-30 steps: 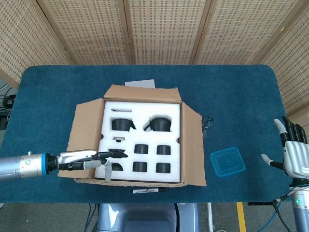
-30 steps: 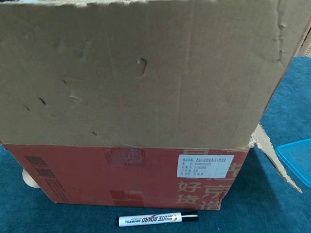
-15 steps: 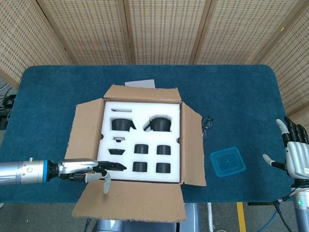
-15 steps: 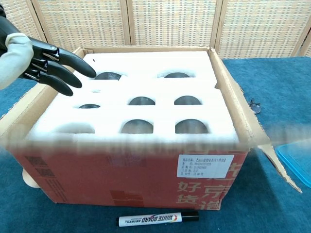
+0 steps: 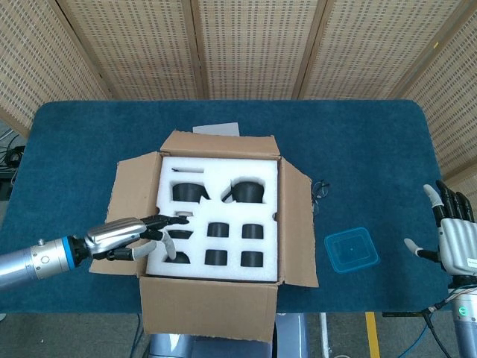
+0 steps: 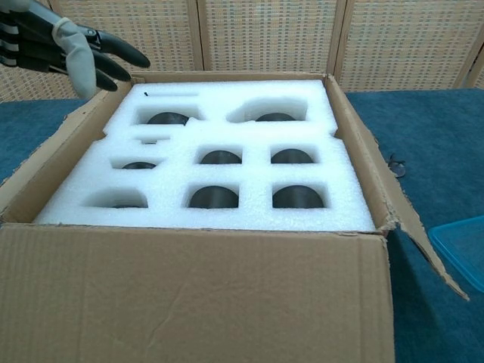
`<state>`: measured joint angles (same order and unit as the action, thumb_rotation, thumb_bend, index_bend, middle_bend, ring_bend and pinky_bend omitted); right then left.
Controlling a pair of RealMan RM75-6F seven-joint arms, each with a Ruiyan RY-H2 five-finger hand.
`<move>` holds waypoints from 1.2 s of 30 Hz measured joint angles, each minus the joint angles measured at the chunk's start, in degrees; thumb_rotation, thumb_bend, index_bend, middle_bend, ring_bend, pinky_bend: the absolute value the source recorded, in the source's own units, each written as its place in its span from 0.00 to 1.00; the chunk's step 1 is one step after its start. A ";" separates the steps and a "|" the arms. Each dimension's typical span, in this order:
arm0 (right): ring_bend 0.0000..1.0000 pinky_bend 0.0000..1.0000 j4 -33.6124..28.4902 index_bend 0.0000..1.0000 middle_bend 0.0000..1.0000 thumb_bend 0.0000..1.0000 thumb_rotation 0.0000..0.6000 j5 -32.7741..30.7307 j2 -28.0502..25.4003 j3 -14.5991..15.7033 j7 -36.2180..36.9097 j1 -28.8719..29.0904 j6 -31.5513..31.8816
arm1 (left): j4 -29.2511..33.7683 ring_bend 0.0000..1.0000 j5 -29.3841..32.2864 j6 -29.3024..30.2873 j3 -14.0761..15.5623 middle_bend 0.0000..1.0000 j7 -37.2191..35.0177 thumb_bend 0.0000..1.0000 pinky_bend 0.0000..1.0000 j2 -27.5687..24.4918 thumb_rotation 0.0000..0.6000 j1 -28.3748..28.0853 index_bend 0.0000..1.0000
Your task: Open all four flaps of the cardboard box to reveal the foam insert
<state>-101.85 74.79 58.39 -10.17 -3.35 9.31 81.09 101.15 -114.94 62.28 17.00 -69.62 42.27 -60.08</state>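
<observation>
The cardboard box (image 5: 134, 195) stands in the middle of the blue table with its flaps folded outward. Its white foam insert (image 5: 218, 220) with dark round pockets lies fully exposed, also seen in the chest view (image 6: 212, 170). The near flap (image 5: 209, 307) hangs down over the box front (image 6: 197, 295). My left hand (image 5: 141, 237) hovers above the left flap and the foam's left edge, fingers spread and holding nothing; the chest view shows it (image 6: 64, 49) at the top left. My right hand (image 5: 453, 231) stays upright at the table's right edge, fingers apart and empty.
A blue plastic lid (image 5: 351, 250) lies on the table right of the box, its corner showing in the chest view (image 6: 461, 246). A pair of glasses (image 5: 320, 190) sits beside the right flap. A grey sheet (image 5: 217, 129) pokes out behind the box.
The near flap has swung from upright down to hanging over the box front, covering the marker. My left hand let it go and moved back over the left edge of the foam.
</observation>
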 measured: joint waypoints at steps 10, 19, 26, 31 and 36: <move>0.00 0.00 2.88 0.00 0.00 0.18 1.00 1.63 1.06 0.61 0.05 0.20 0.08 | 6.24 0.00 23.63 1.08 -5.67 0.00 39.14 0.62 0.00 2.59 0.35 12.44 0.24; 0.00 0.00 4.41 0.00 0.00 0.18 1.00 2.29 2.00 1.31 -0.23 -0.45 0.91 | 8.53 0.00 39.15 13.05 -9.53 0.00 64.25 0.49 0.00 10.34 0.37 26.74 0.23; 0.00 0.00 5.06 0.00 0.00 0.18 1.00 3.35 3.05 2.43 -1.58 -1.48 2.30 | 7.18 0.00 41.25 22.26 -10.31 0.00 70.38 0.44 0.00 15.30 0.37 34.90 0.22; 0.00 0.00 5.10 0.00 0.00 0.18 1.00 4.82 3.68 3.12 -1.97 -1.95 3.10 | 5.73 0.00 38.65 28.68 -10.69 0.00 73.40 0.43 0.00 18.41 0.37 39.78 0.22; 0.00 0.00 4.94 0.00 0.00 0.18 1.00 6.44 4.33 3.68 -3.20 -2.09 3.71 | 5.29 0.00 34.81 31.10 -10.65 0.00 74.33 0.43 0.00 19.86 0.38 43.38 0.22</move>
<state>-96.91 81.23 62.72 -6.49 -6.56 7.22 84.80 106.44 -80.13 93.38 6.35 4.71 62.13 -16.70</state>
